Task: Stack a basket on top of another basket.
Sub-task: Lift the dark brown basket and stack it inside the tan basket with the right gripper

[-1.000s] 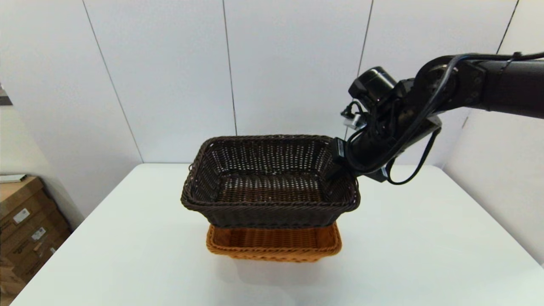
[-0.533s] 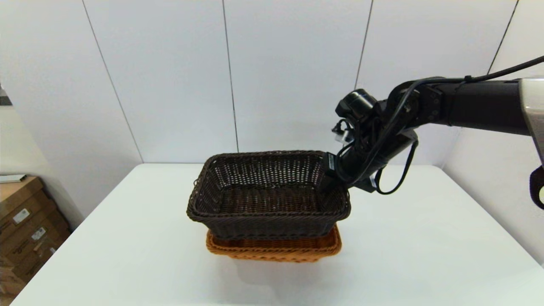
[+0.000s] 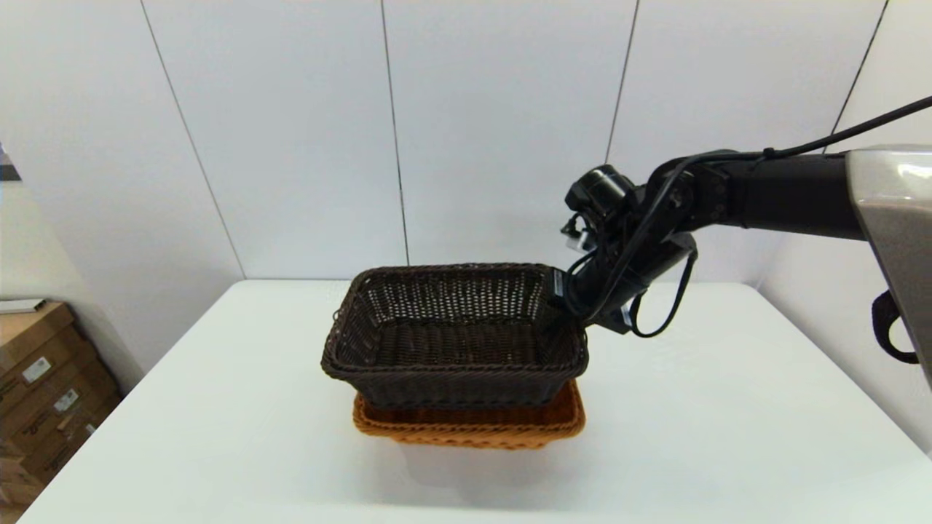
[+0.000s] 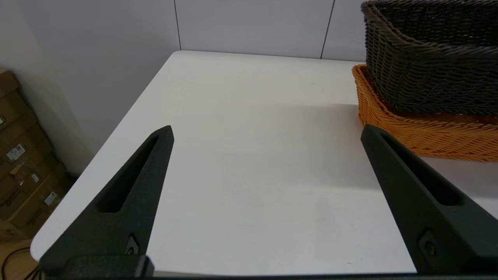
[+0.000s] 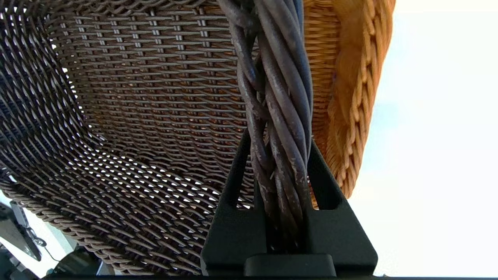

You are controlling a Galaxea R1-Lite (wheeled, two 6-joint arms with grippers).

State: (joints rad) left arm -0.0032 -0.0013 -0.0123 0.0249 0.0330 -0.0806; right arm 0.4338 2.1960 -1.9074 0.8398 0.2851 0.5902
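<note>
Right now the dark brown basket (image 3: 455, 335) sits nested in the orange basket (image 3: 470, 422), its base sunk below the orange rim while most of its mesh wall stands above it. Both are near the middle of the white bench (image 3: 728, 407), a little toward its near edge. The dark basket looks slightly tilted, with its right end a touch higher than its left.

The right gripper (image 3: 564, 298) reaches in from the right side and meets the dark basket at its far right corner. In the right wrist view its two black fingers (image 5: 233, 182) are clenched on the braided rim (image 5: 278, 116) of the dark basket, one finger inside the wall and one outside, with the braid pinched between them. Just beyond the braid, the orange basket's wall and rim (image 5: 350, 97) lie close beside the dark weave.

The left gripper (image 4: 266, 134) points level, short of the bench's near edge, well apart from the baskets, its fingers (image 4: 128, 194) spread wide and holding nothing. Cardboard boxes (image 3: 44, 386) stand on the floor past the bench's left edge.
</note>
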